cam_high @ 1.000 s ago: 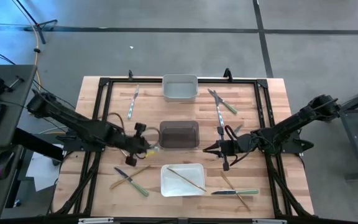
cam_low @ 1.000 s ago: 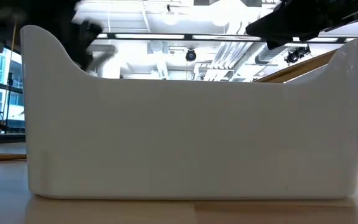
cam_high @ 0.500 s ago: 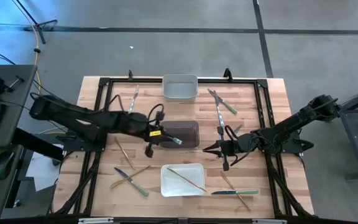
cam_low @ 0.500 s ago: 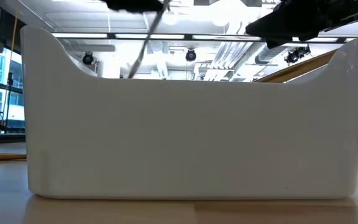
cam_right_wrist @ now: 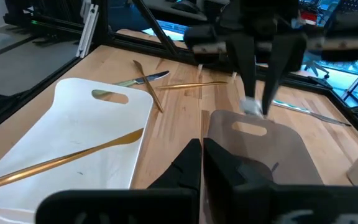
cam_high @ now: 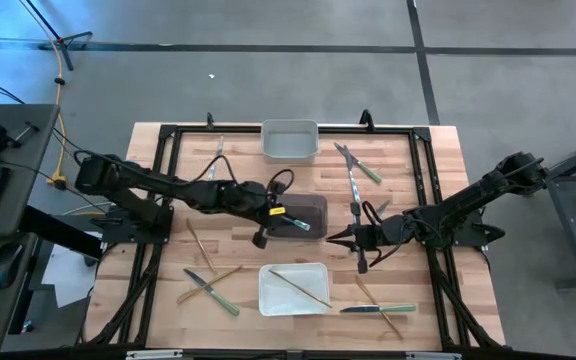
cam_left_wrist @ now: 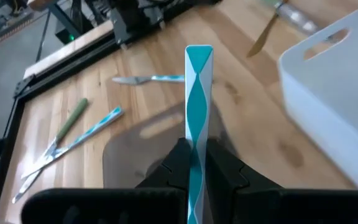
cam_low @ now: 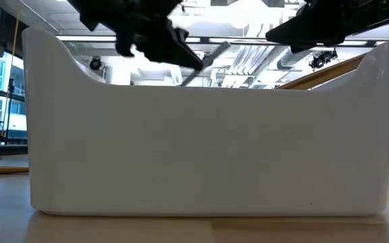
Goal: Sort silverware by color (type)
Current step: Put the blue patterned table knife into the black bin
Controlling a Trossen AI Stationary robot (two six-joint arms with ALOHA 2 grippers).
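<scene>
Left gripper (cam_high: pixel 273 213) clenched on a teal utensil (cam_left_wrist: pixel 197 118), dark bin (cam_high: pixel 310 212) directly beneath. Grip looks near one end; it may pivot, drop outside. Right gripper (cam_high: pixel 346 238) shut, idle.

The left hand (cam_high: pixel 273 215) has moved a long way. A second ago it was over the left part of the counter, next to the wood-coloured and green pieces. Then it swung across. Now it is over the dark bin (cam_high: pixel 303 212) in the middle, reaching further over it than half a second ago. It carries a thin blue-silver piece (cam_left_wrist: pixel 197 112) pinched between its fingers.
</scene>
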